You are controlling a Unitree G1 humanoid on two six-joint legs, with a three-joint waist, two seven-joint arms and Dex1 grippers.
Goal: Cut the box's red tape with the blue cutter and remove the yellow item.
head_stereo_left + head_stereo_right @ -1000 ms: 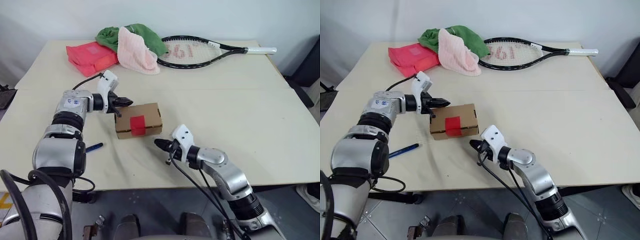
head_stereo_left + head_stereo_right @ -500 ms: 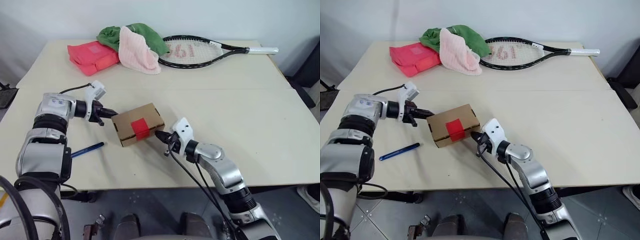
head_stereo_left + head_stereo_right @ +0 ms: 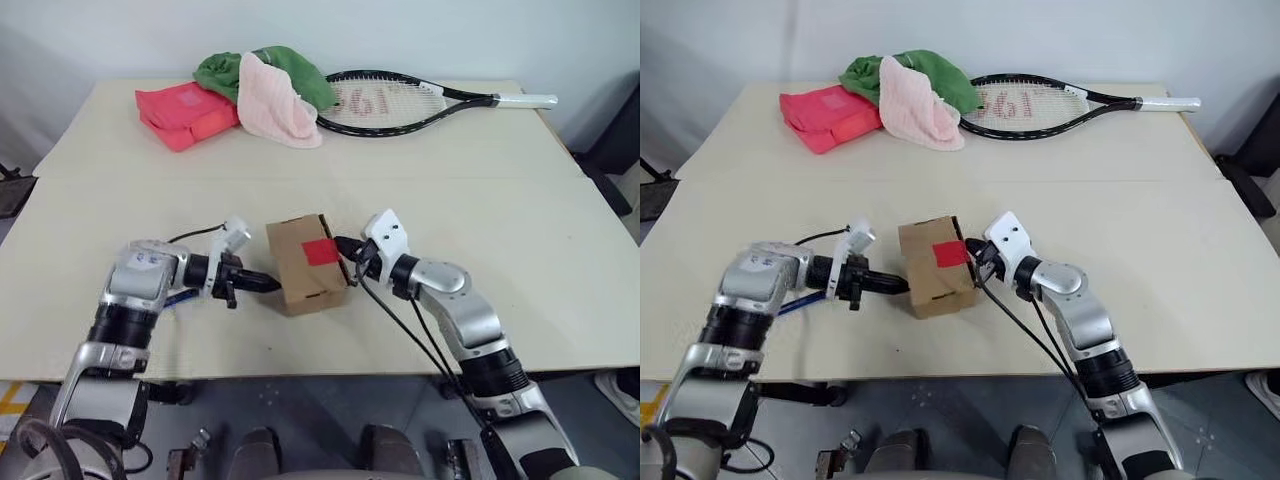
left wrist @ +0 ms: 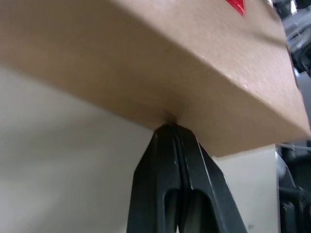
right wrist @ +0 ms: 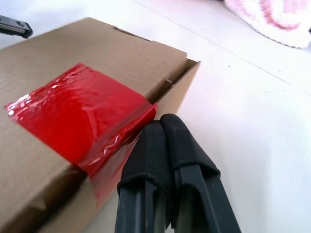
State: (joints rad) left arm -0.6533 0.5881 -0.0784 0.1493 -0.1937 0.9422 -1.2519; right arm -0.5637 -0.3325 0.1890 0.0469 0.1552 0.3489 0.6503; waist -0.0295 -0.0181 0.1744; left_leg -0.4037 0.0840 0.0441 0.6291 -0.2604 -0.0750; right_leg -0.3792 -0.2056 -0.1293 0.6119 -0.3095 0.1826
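While box [image 3: 308,262] sits near tabletop's [image 3: 480,200] front edge, L gripper [image 3: 270,284] & R gripper [image 3: 343,243], both pinched together, empty, brace opposite sides, prob. steadying/turning it; red tape [image 3: 319,251] uncut.

a big pale table [image 3: 560,250] is seen, made of two tops pushed together, with a thin line running across where they meet. a plain light wall [image 3: 420,35] is seen behind it. grey floor tiles [image 3: 940,415] are seen under the near edge. something dark, maybe a chair [image 3: 615,150], is seen beside the table's right side. soft, even light is spread over the room.
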